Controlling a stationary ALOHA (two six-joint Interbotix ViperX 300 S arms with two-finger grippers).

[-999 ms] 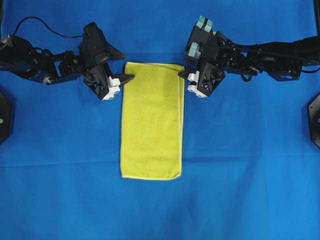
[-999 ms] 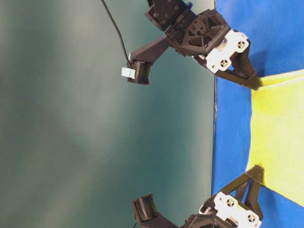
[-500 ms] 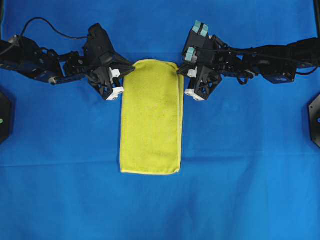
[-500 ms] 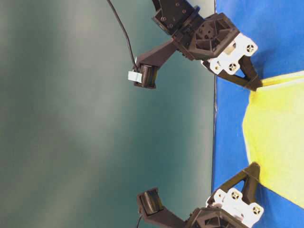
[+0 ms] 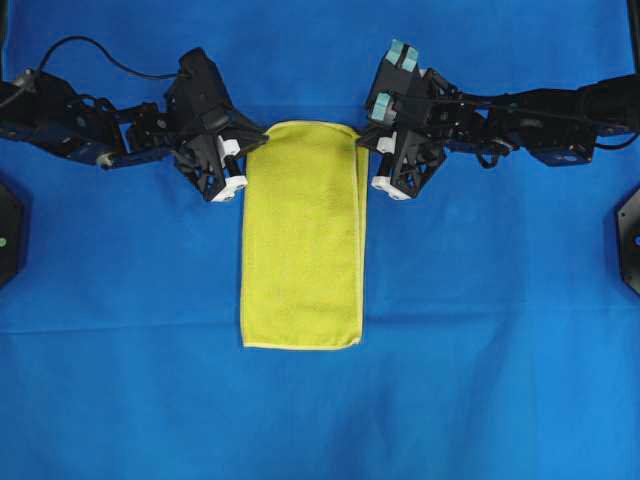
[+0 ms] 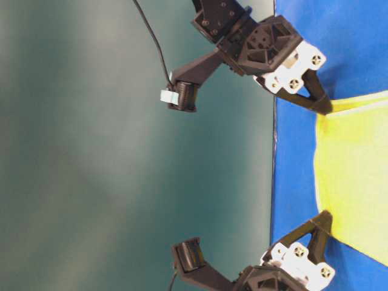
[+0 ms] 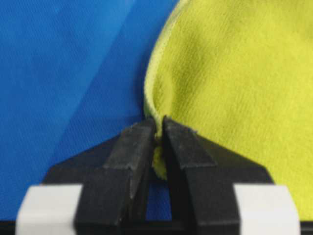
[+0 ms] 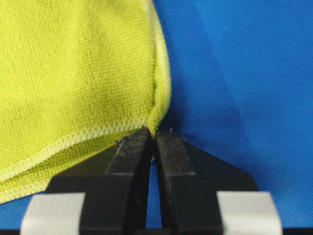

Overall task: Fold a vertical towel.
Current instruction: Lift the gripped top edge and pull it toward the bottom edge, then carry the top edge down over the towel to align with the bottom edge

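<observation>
2 claws, left claw point(image 7: 159, 128) and right claw point(image 8: 152, 137), pinch towel point(image 5: 303, 235) corners.

towel point(image 5: 302, 240): showing bright yellow, plain, with a paler yellow stitched hem. blue cloth point(image 5: 480, 330) under the towel: reading solid saturated blue, fine weave, no pattern. left gripper point(image 7: 159, 128) and right gripper point(image 8: 152, 134), at the towel's far corners: showing black fingers with white blocks behind. wall point(image 6: 91, 151) beyond the cloth: looking dull teal.
</observation>
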